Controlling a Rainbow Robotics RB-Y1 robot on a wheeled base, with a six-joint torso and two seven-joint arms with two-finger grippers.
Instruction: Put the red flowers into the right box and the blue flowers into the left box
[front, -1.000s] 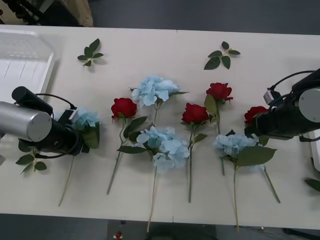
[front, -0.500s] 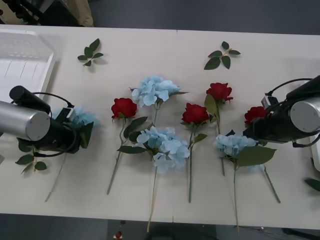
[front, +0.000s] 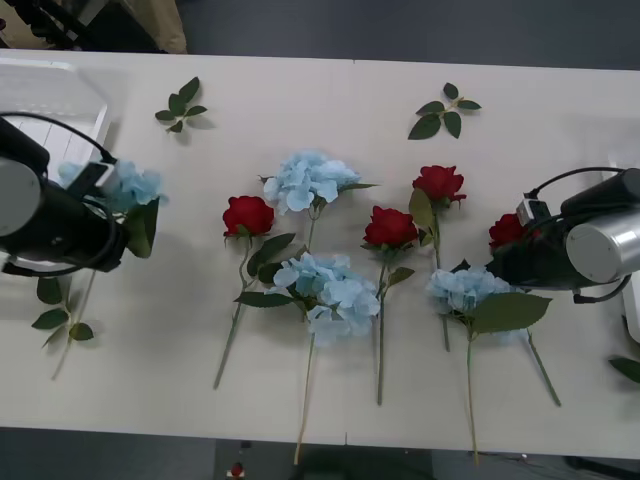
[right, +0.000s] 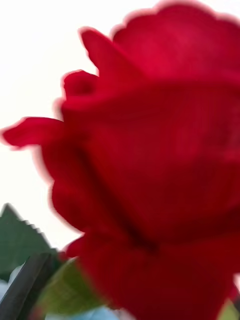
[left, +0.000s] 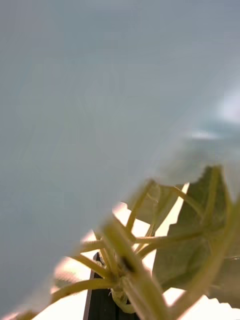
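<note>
My left gripper (front: 122, 228) is shut on a blue flower (front: 121, 184) and holds it just right of the left box (front: 50, 120), with the stem trailing toward the table's front. In the left wrist view its pale green stems (left: 131, 260) cross right in front of the camera. My right gripper (front: 506, 256) sits at a red flower (front: 508, 229) lying near the right box (front: 634, 322). That bloom (right: 160, 160) is very close to the camera in the right wrist view, with one dark finger (right: 24, 287) off to its side. The gripper looks open.
Three more red roses (front: 248, 215) (front: 390, 227) (front: 438, 183) and three blue flowers (front: 308, 180) (front: 328, 290) (front: 470, 288) lie across the middle of the table. Loose leaf sprigs (front: 180, 105) (front: 442, 113) lie farther back.
My left gripper has lifted the blue flower and carried it back and left toward the left box. The right arm has edged down onto the rightmost rose.
</note>
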